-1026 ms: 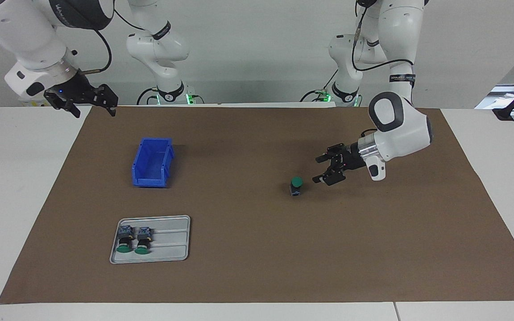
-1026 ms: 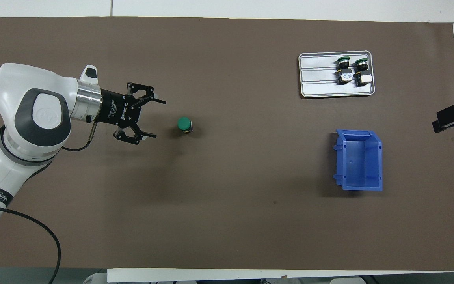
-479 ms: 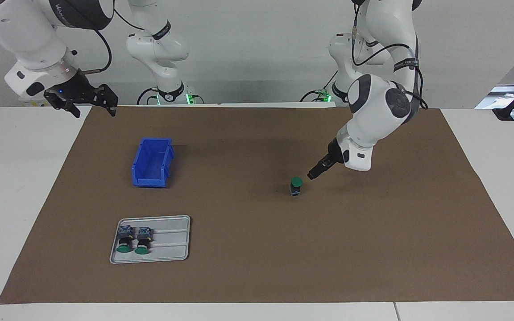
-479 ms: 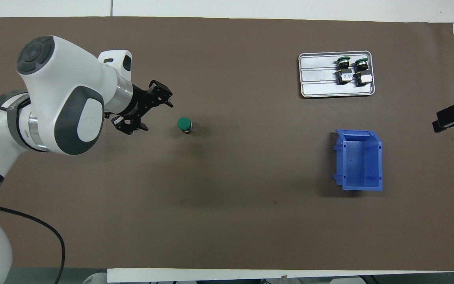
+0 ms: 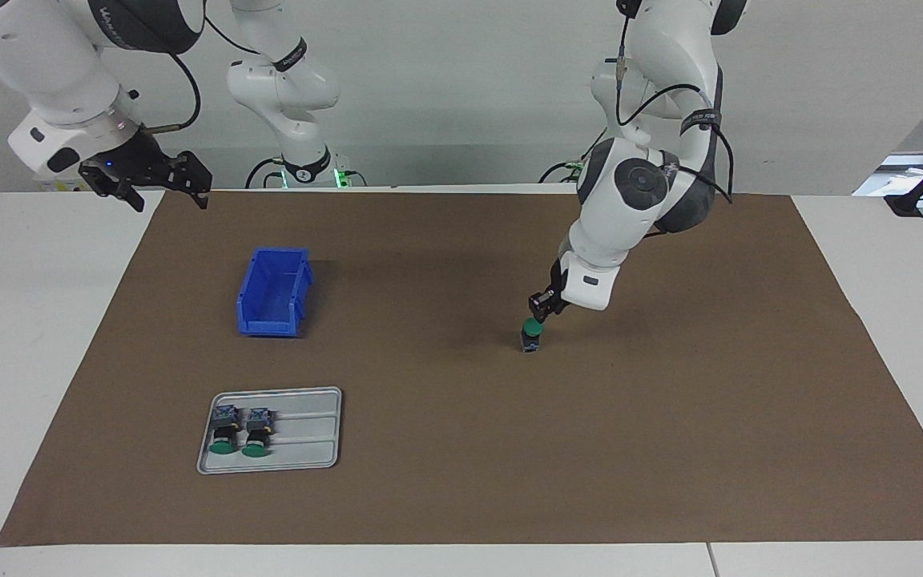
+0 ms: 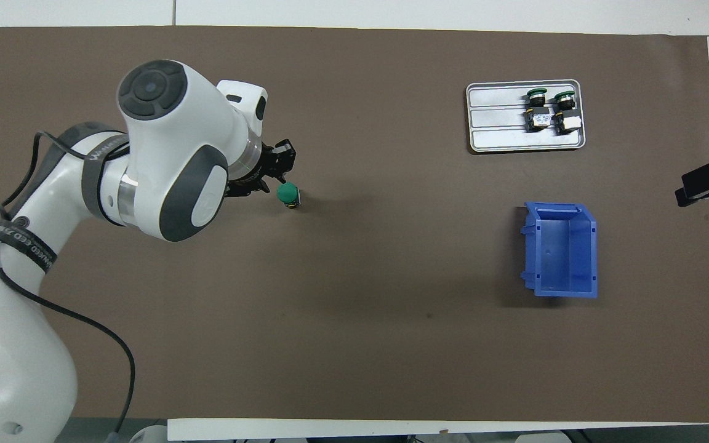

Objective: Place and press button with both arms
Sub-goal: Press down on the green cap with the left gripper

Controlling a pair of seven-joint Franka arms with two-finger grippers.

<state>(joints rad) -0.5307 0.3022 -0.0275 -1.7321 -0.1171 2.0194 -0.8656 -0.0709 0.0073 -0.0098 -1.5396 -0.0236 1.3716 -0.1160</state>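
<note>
One button [image 5: 532, 332] standing upright mid-table for pressing; left gripper [image 5: 540, 308] hovering just over its cap at 1 o'clock, fingers partly open, whether moving unclear; right gripper [image 5: 159, 183] waiting, spread.

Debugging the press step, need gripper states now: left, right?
Left gripper: just above the upright button; partly open, whether moving cannot be told, holding nothing.
Right gripper: open, empty, waiting off the mat's corner.
</note>
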